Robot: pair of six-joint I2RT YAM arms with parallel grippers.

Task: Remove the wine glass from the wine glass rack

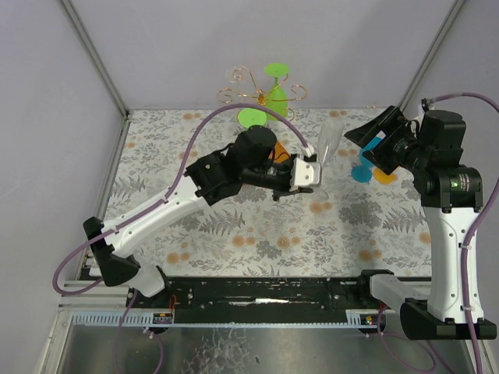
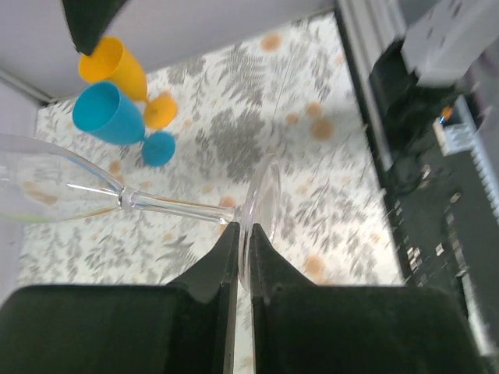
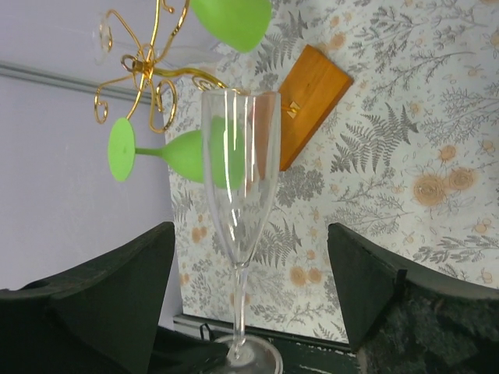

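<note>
My left gripper [image 1: 310, 173] [image 2: 243, 230] is shut on the round foot of a clear wine glass [image 1: 327, 142] [image 2: 261, 204], held away from the rack with its bowl pointing toward the back. In the right wrist view the glass [image 3: 238, 179] stands between my right gripper's [image 3: 245, 296] open fingers, which do not touch it. The right gripper [image 1: 360, 144] sits just right of the bowl. The gold wire wine glass rack [image 1: 257, 89] [image 3: 148, 70] stands at the back on its orange base [image 3: 312, 82], with two green glasses [image 1: 274, 70] [image 3: 179, 156] hanging on it.
A blue glass [image 1: 361, 173] [image 2: 109, 113] and an orange glass [image 1: 383, 176] [image 2: 117, 66] stand on the floral tablecloth [image 1: 234, 226] below the right gripper. Grey walls close in the back and sides. The black rail [image 1: 265, 300] runs along the near edge.
</note>
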